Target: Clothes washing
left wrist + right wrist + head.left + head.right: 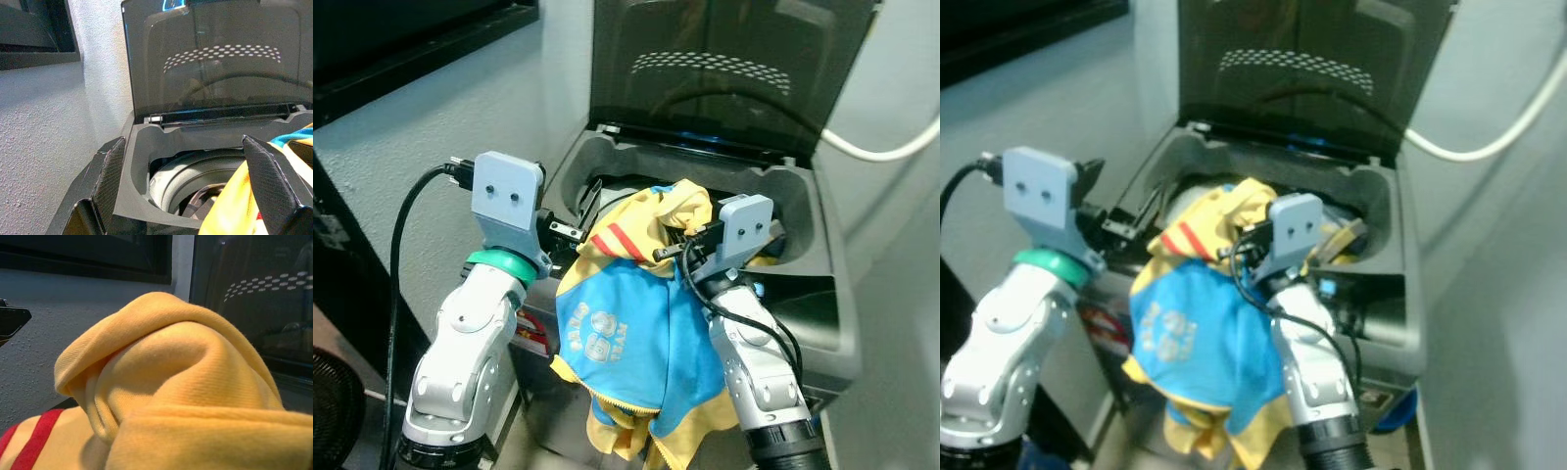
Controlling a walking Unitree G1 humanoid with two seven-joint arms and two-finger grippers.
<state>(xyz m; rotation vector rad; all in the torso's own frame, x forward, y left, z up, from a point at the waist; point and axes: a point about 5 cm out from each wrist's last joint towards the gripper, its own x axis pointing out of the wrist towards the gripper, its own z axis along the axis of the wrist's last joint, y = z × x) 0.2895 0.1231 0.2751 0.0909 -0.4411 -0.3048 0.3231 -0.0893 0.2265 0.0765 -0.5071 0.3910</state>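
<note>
A yellow and blue garment (636, 333) with red stripes hangs in front of the open top-load washer (808, 211). Its bunched top sits over the drum opening (181, 171). My right gripper (677, 245) is shut on that bunched yellow top, and the fabric (166, 382) covers its fingers in the right wrist view. My left gripper (183, 141) is open at the washer's left rim, with the garment's edge (230, 200) touching one finger (271, 176). The blue part hangs down over the washer's front.
The washer lid (724, 69) stands upright behind the opening. A grey wall (411, 127) runs close on the left. A white hose (886, 152) curves across the upper right. A black cable (403, 235) loops off my left wrist.
</note>
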